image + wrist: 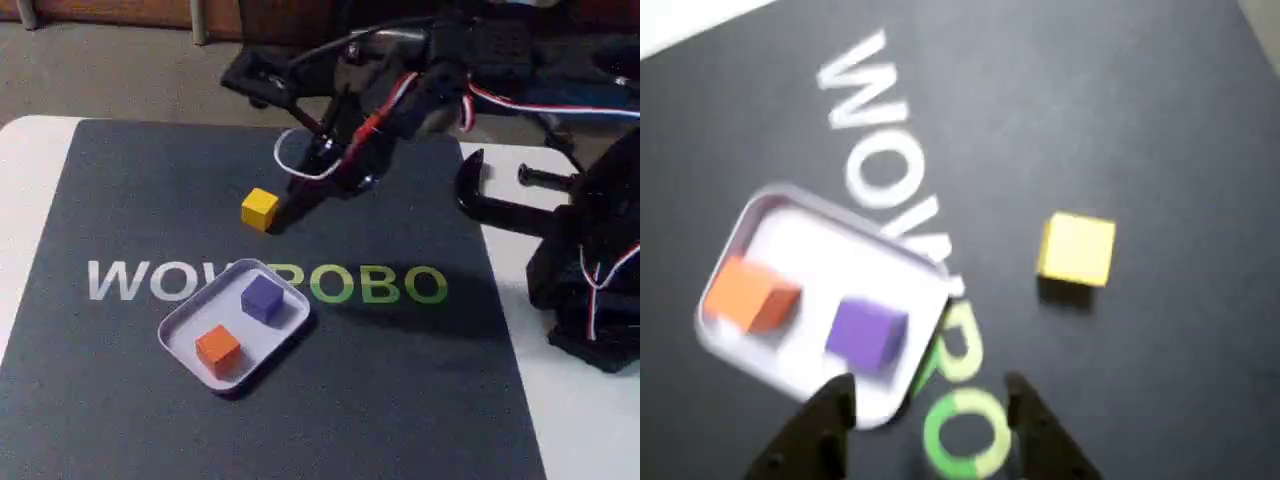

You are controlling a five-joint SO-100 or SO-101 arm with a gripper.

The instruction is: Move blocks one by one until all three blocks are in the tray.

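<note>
Two of the three blocks already sit in the tray (176, 322): the purple block (262, 297) toward its far right corner in the fixed view, the orange block (218, 348) toward its near left. One remains outside, the yellow block (259, 209), resting on the dark mat (400, 400) beyond the tray, well apart from its rim and just left of the arm's lower end.

From the wrist view, the gripper (930, 405) hangs above the mat with its two dark fingers spread and nothing between them; near them in this view appear the tray's corner and the green lettering, with the yellow block (1077, 249) off to the right.

My judgement is that the last pick is the step in hand. Since the open jaws now line up nearer the cube than the tray, a descent slightly off centre could land a finger on the cube and tip or slide it. A poorly centred close could also nudge the small cube away rather than seize it.
</note>
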